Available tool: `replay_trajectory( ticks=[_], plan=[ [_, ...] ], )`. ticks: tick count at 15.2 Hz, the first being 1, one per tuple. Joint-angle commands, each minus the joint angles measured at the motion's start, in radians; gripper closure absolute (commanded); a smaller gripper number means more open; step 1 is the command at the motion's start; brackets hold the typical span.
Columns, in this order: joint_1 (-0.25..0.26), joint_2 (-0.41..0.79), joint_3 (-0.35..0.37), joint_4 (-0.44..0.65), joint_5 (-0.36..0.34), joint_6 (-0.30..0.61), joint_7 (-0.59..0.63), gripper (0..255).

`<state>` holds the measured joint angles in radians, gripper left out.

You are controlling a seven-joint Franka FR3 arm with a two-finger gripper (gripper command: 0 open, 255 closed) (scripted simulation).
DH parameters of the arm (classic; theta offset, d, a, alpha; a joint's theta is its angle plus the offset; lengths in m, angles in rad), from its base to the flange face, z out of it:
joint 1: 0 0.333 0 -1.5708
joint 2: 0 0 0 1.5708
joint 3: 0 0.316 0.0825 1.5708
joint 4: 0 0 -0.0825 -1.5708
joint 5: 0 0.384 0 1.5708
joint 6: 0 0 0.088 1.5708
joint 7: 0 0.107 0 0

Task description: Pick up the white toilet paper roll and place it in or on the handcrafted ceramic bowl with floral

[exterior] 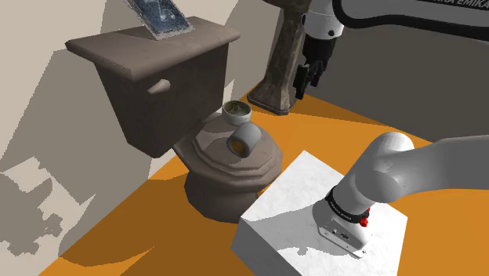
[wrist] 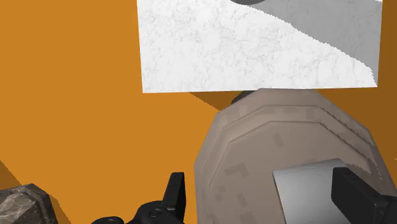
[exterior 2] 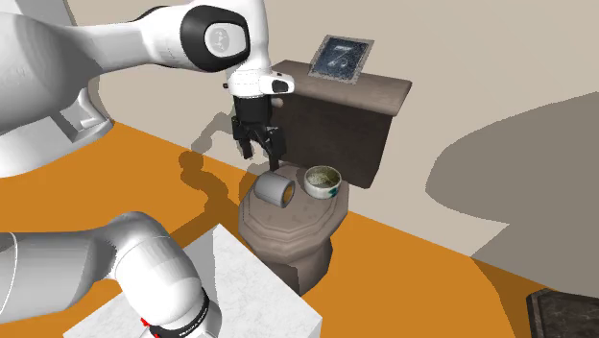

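A grey-white toilet paper roll (exterior: pixel 246 139) lies on its side on the closed brown toilet lid (exterior: pixel 210 146). Just behind it, nearer the tank, stands a small pale bowl (exterior: pixel 236 111) with a greenish patterned inside. From the second exterior view, my black gripper (exterior 2: pixel 261 152) hangs open a little above the roll (exterior 2: pixel 275 190), not touching it, with the bowl (exterior 2: pixel 323 180) to the roll's right. Through the wrist camera the roll (wrist: pixel 305 191) lies on the lid (wrist: pixel 267 140) close to one finger (wrist: pixel 356 194), inside the wide gap of my gripper (wrist: pixel 264 197).
The toilet tank (exterior: pixel 168 86) carries a framed picture (exterior: pixel 161 17) on top. A brown stone pedestal (exterior: pixel 284 63) stands behind the toilet, close to my hand. The white stand box (exterior: pixel 313 208) sits right beside the toilet on the orange floor (exterior: pixel 360 129).
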<state>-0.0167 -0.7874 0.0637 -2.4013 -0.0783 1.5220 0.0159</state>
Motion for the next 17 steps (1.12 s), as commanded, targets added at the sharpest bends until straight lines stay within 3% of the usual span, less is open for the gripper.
replay_trajectory(
  ticks=[1, 6, 10, 14, 17],
  plan=[
    [0.0, 0.0, 0.0, 0.0, 0.0, 0.0, 0.0, 0],
    [0.032, 0.065, 0.241, -0.028, -0.076, 0.096, 0.18, 0],
    [0.025, 0.176, 0.442, -0.021, -0.17, 0.15, 0.348, 0],
    [-0.024, 0.349, 0.66, 0.017, -0.314, 0.16, 0.552, 0],
    [-0.093, 0.546, 0.841, 0.072, -0.478, 0.104, 0.744, 0]
  ],
)
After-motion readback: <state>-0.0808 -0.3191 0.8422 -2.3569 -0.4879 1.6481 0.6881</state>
